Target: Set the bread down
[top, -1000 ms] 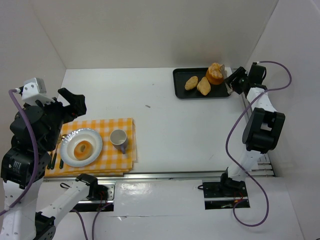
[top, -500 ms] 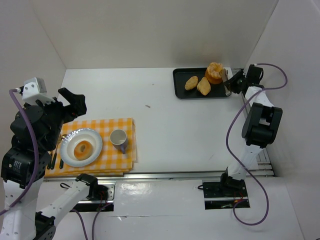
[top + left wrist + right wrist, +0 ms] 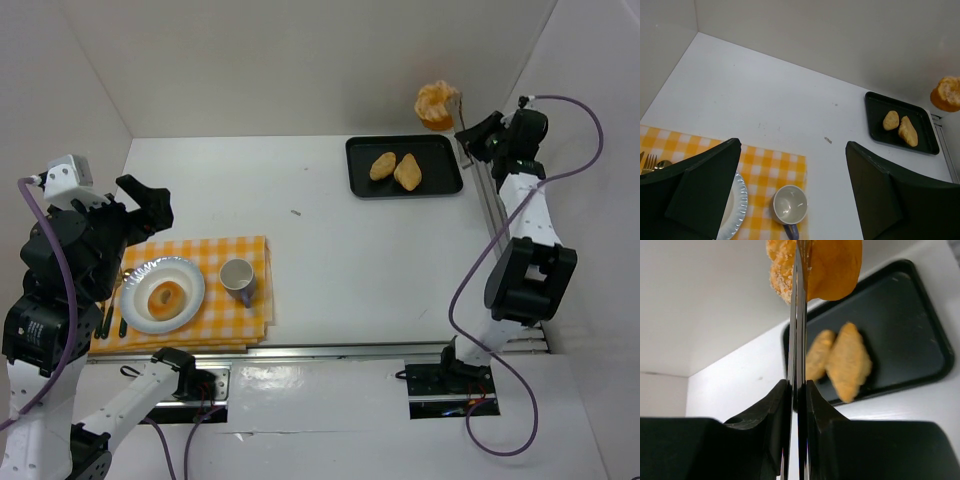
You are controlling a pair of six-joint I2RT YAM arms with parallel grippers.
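A round golden bread (image 3: 435, 103) hangs in the air above the back right corner, clear of the black tray (image 3: 445, 181). Thin metal tongs (image 3: 799, 315) pinch it at their tip, and my right gripper (image 3: 468, 132) is shut on those tongs. In the right wrist view the bread (image 3: 827, 265) fills the top, over the gripper (image 3: 799, 385) and the tray (image 3: 910, 330). The left wrist view shows the bread (image 3: 947, 93) at far right. My left gripper (image 3: 790, 145) is open and holds nothing, above the checked cloth (image 3: 250, 250).
Two oblong bread pieces (image 3: 383, 165) (image 3: 407, 172) lie on the tray. On the yellow checked cloth stand a white plate (image 3: 135, 300) holding a ring-shaped pastry (image 3: 165, 297) and a cup (image 3: 237, 276). Cutlery (image 3: 105, 320) lies at the cloth's left. White walls enclose three sides.
The right gripper closed at the tray's right end and then lifted the round bread up and back off the tray. The left arm has not moved.
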